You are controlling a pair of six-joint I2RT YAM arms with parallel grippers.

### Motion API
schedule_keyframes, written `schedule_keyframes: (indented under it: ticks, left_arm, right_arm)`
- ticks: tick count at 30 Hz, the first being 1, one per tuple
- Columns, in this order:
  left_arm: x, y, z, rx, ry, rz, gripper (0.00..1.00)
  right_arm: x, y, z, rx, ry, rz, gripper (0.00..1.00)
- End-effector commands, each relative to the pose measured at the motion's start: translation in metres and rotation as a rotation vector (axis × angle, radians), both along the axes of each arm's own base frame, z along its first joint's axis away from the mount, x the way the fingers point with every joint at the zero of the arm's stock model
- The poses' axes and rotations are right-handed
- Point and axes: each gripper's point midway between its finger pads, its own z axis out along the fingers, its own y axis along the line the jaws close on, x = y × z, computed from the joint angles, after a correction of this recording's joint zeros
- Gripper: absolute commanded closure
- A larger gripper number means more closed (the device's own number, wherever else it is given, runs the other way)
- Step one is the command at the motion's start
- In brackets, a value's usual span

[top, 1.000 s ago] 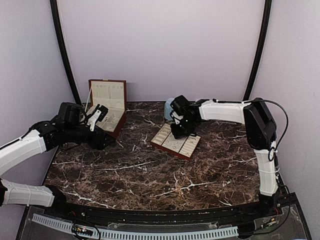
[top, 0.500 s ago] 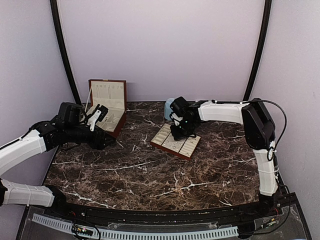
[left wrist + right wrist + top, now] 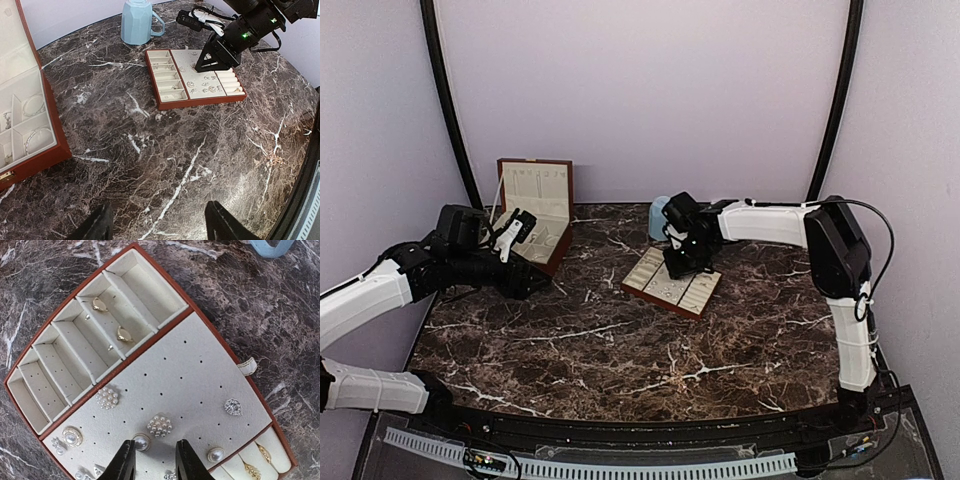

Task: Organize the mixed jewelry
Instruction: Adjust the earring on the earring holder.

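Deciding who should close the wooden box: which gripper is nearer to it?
Left. The left gripper hangs right beside the box, at its open base. The right gripper is across the table, above the tray.

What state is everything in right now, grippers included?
Wooden box: lid up, bracelets inside.
Tray: flat on the table, partly filled.
Mixed jewelry: studs on the pin panel, a few pieces in the slots.
Mug: upright.
Left gripper: open, empty, above bare marble.
Right gripper: open, tips over the stud panel.
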Motion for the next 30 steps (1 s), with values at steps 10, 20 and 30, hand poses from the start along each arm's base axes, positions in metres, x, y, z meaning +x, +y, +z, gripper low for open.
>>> schedule_keyframes:
  ticks: [10, 20, 30]
  left_arm:
    - [-0.002, 0.003, -0.003, 0.013, 0.004, -0.001, 0.34]
    - [-0.002, 0.004, -0.003, 0.014, 0.001, 0.002, 0.34]
    - [-0.002, 0.003, -0.003, 0.015, 0.003, 0.001, 0.34]
  right_arm:
    - [0.012, 0.013, 0.022, 0.074, -0.045, 0.004, 0.83]
    - [0.009, 0.016, 0.011, 0.080, -0.020, 0.012, 0.91]
    - [0.002, 0.010, -0.005, 0.059, 0.010, 0.010, 0.93]
